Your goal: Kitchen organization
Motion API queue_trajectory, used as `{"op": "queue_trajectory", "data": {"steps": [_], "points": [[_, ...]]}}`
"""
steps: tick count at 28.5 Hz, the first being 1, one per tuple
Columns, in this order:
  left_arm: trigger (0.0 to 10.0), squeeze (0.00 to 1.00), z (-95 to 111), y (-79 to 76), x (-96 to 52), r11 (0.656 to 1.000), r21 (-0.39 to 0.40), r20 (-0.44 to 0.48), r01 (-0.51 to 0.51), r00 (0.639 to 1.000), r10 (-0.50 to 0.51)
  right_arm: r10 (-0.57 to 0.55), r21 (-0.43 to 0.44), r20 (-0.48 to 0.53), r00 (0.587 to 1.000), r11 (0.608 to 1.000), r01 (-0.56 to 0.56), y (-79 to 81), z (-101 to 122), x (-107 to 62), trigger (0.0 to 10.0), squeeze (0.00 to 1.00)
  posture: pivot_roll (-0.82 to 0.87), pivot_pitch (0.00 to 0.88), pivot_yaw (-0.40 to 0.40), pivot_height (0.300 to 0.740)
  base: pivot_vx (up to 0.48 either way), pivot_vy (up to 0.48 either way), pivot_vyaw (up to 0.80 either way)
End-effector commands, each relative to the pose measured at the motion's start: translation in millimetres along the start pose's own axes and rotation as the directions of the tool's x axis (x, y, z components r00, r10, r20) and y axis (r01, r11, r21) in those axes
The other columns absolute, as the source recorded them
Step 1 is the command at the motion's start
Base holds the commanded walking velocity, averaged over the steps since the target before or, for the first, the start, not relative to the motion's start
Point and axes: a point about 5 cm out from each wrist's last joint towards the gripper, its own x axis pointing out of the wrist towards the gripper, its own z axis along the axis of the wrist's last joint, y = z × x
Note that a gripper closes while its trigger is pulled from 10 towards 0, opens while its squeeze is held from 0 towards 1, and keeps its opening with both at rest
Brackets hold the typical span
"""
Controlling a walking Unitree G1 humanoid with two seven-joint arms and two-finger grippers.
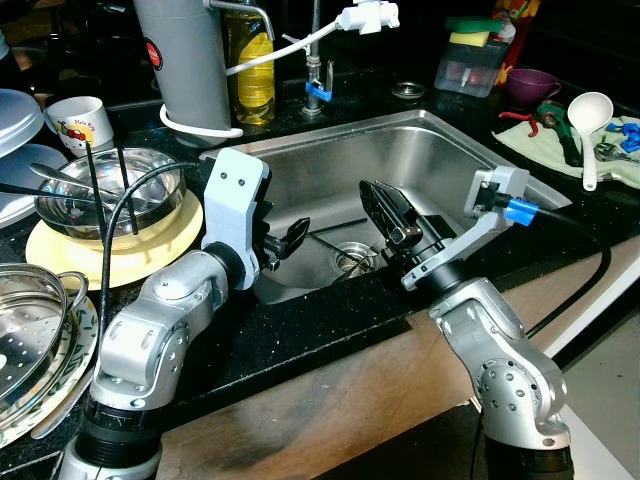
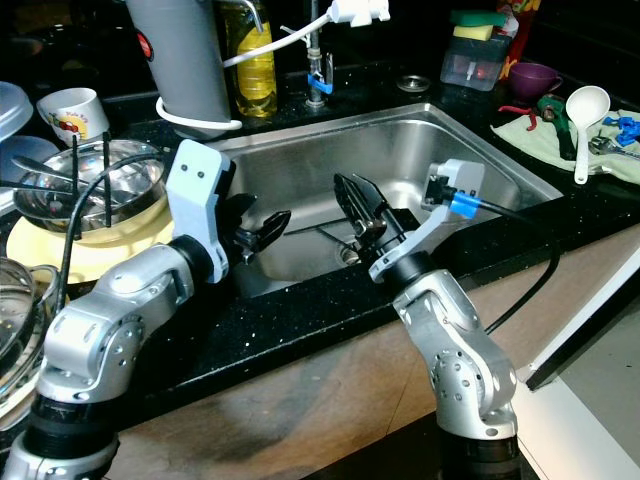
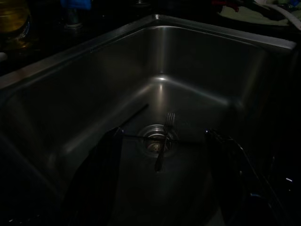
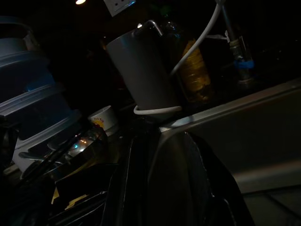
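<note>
A stainless steel sink (image 1: 430, 150) is set in the black counter before me. On its floor a fork (image 3: 162, 141) lies across the round drain (image 1: 355, 260), with a thin dark stick (image 3: 134, 117) beside it. My left gripper (image 1: 285, 240) hangs over the sink's left side, fingers spread open and holding nothing; in the left wrist view it points out across the sink. My right gripper (image 1: 382, 203) hovers above the middle of the sink, open and empty, aimed toward the left counter.
Left of the sink a steel bowl (image 1: 110, 190) with utensils sits on a yellow plate, near a mug (image 1: 80, 120) and a lidded steamer pot (image 1: 30, 330). Behind stand a grey water filter, a yellow bottle (image 1: 250, 75) and the tap (image 1: 315, 70). A white ladle (image 1: 590, 120) lies at right.
</note>
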Motion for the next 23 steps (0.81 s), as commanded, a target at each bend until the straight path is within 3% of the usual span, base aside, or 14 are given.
{"op": "queue_trajectory", "data": {"steps": [1,20,23], "points": [[10.0,0.0,-2.6,-2.8,-1.3,1.0,-0.006,-0.008,0.006,1.0,-0.006,-0.002,0.002,-0.006,1.0,1.0,0.002,0.9,0.1,-3.4,10.0,0.0,-0.08,0.174,-0.006,0.74,-0.289,0.0,0.0],[10.0,0.0,-1.5,-2.8,-1.6,1.0,-0.006,-0.005,0.004,1.0,-0.004,-0.007,0.007,-0.017,1.0,1.0,0.007,0.5,-0.1,-4.0,10.0,0.0,-0.08,0.176,-0.009,0.74,-0.306,0.0,0.0],[10.0,0.0,-2.8,-1.1,-2.0,1.0,-0.005,-0.016,-0.008,1.0,0.008,-0.006,0.008,-0.019,1.0,1.0,0.006,0.6,-0.1,-4.0,10.0,0.0,-0.08,0.176,-0.009,0.74,0.0,0.0,0.0]]}}
